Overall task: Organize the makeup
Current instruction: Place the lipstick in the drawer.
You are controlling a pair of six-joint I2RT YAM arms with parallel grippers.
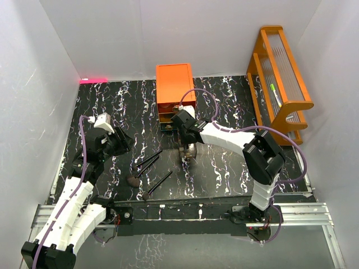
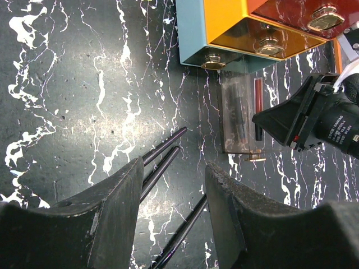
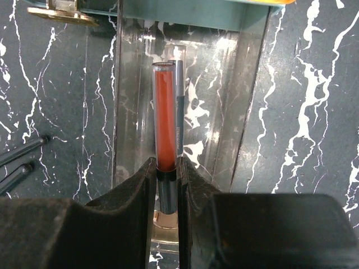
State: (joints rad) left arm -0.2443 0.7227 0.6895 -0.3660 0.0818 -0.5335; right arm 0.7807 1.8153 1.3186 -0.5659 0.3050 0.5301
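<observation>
My right gripper [image 3: 167, 168] is shut on a red tube with a dark cap [image 3: 165, 120], held lengthwise over a clear drawer [image 3: 249, 106] pulled out from the orange drawer chest [image 1: 175, 89]. A slim grey stick [image 3: 179, 115] lies in the drawer beside the tube. In the top view the right gripper [image 1: 189, 149] hangs in front of the chest. Three long black brushes [image 1: 149, 161] lie on the marbled table, their brown heads [image 1: 133, 181] toward the near edge. My left gripper [image 2: 174, 179] stands open above the brush handles [image 2: 164, 153], holding nothing.
An orange wooden rack [image 1: 280, 78] stands at the far right against the wall. White walls close in the table on three sides. A metal rail [image 1: 185, 208] runs along the near edge by the arm bases. The right gripper's body [image 2: 303, 120] shows in the left wrist view beside the clear drawer [image 2: 231, 120].
</observation>
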